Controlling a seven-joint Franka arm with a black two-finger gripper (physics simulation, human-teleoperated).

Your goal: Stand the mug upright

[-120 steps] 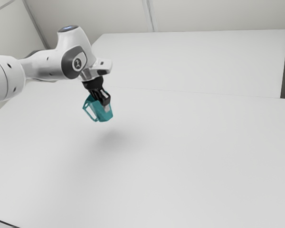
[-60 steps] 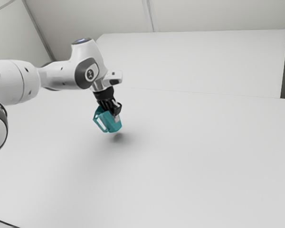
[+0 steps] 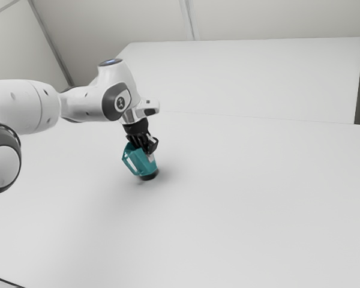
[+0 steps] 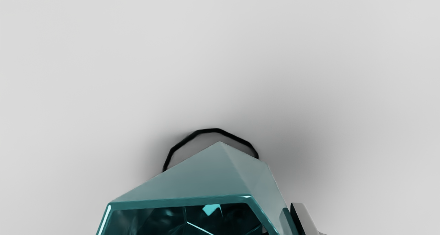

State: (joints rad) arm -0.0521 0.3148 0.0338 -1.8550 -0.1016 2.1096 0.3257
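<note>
In the exterior view my gripper (image 3: pixel 149 149) points down, shut on the wall of the teal mug (image 3: pixel 138 162), which leans slightly. Its handle faces the exterior view's left, and its lower end is just over or at the table; contact is unclear. The wrist view looks into the open mouth of the mug (image 4: pixel 192 180), with one finger of the gripper (image 4: pixel 275 228) outside its wall; the other is largely hidden.
The white table (image 3: pixel 228 210) spreads around the mug. Under the mug lies a dark patch (image 3: pixel 149 177); the wrist view has a thin black curved outline (image 4: pixel 208 129) there. A pale panel (image 3: pixel 246 78) stands behind.
My gripper has carried the mug down and toward the exterior view's right, closer to the table. The mug leans less than before, and the dark patch beneath it has become distinct.
</note>
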